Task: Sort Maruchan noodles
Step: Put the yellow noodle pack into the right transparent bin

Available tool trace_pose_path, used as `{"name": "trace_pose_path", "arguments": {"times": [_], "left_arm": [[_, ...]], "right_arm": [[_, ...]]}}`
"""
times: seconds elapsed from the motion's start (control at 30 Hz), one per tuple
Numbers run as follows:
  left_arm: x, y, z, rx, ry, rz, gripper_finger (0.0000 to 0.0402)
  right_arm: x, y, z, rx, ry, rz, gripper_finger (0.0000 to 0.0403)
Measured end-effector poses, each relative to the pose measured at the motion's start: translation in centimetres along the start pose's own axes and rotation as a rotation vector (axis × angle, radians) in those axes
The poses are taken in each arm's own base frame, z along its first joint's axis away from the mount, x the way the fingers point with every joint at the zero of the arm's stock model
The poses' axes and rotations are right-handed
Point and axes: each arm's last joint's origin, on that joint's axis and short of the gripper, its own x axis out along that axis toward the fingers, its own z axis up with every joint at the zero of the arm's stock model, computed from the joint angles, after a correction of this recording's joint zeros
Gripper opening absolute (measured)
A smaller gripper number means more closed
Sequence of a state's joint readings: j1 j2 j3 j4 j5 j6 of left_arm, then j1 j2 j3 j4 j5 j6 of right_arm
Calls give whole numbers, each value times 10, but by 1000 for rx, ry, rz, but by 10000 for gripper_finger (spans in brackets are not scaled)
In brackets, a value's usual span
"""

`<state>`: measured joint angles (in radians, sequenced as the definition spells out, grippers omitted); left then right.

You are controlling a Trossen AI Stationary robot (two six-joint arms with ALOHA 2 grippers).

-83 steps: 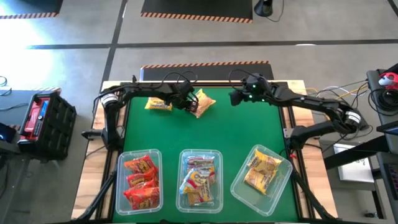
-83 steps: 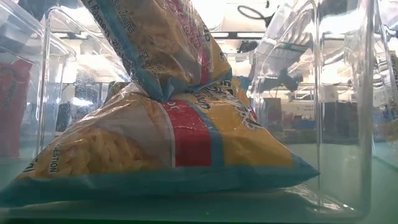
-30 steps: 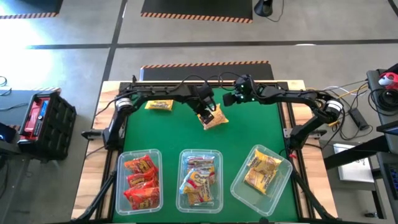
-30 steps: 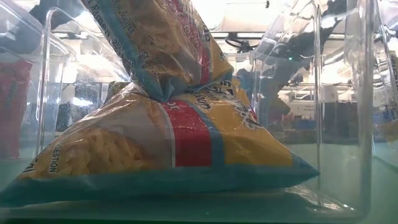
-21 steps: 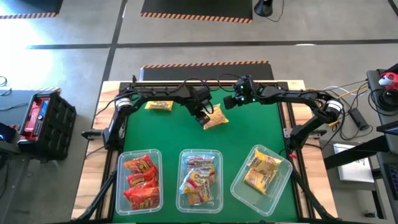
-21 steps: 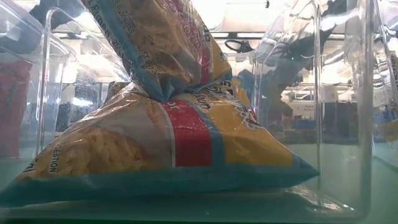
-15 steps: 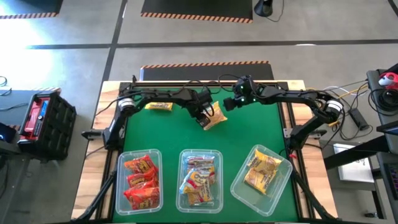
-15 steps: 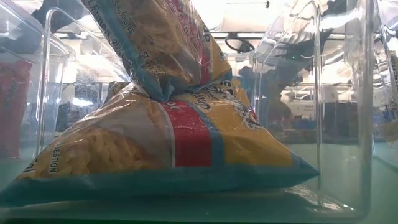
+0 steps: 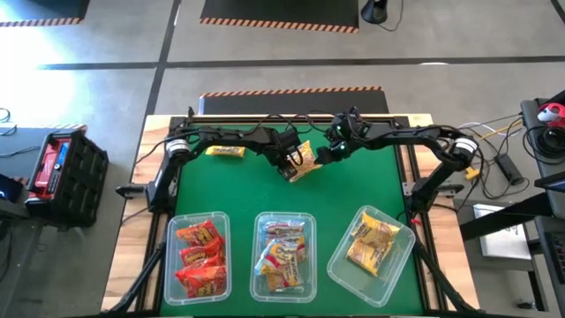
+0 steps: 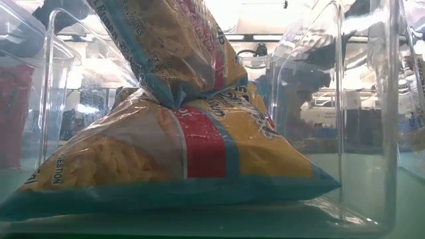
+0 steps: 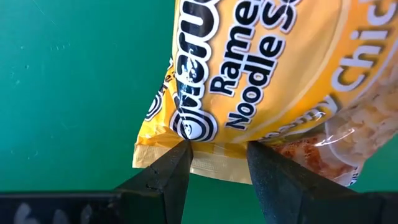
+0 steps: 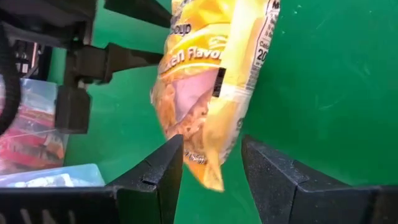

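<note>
Noodles: yellow crinkly plastic ramen packet (image 9: 304, 162), light, soft, probably slippery.
Left gripper (image 11: 217, 163): pinches its sealed edge.
Right gripper (image 12: 210, 163): spread, around other end.

In the left wrist view the yellow noodle packet (image 11: 273, 81) runs off the frame, its lettering cut short. In the low view, stacked packets (image 10: 166, 153) inside a clear tub (image 10: 339, 133) block most of the table; both arms show only as dark blurs through the plastic.
</note>
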<state>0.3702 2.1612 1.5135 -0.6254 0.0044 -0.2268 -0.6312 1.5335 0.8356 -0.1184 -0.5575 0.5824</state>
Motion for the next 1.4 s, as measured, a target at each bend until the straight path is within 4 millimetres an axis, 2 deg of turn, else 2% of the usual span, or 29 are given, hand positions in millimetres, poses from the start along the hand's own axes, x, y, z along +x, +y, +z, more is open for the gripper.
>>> {"name": "trace_pose_path", "arguments": {"times": [0.47, 0.67, 0.83, 1.07, 1.2, 1.4], "left_arm": [[1, 0, 0, -14, -3, -2, 146], [6, 1, -6, -47, 7, 0, 146], [9, 2, -10, -99, 7, 0, 146], [9, 1, -10, -127, -2, -2, 146], [9, 1, -10, -128, -2, -3, 146], [10, -1, -10, -125, -2, -6, 146]], "right_arm": [[25, -13, 7, 5, -5, 64, 153], [23, -8, 8, -16, 4, 121, 153], [21, -8, 8, -22, -22, 89, 153], [21, -7, 7, 41, 34, 157, 153], [17, -8, 8, 58, 87, 237, 170], [17, -7, 11, 22, 61, 220, 221]]}}
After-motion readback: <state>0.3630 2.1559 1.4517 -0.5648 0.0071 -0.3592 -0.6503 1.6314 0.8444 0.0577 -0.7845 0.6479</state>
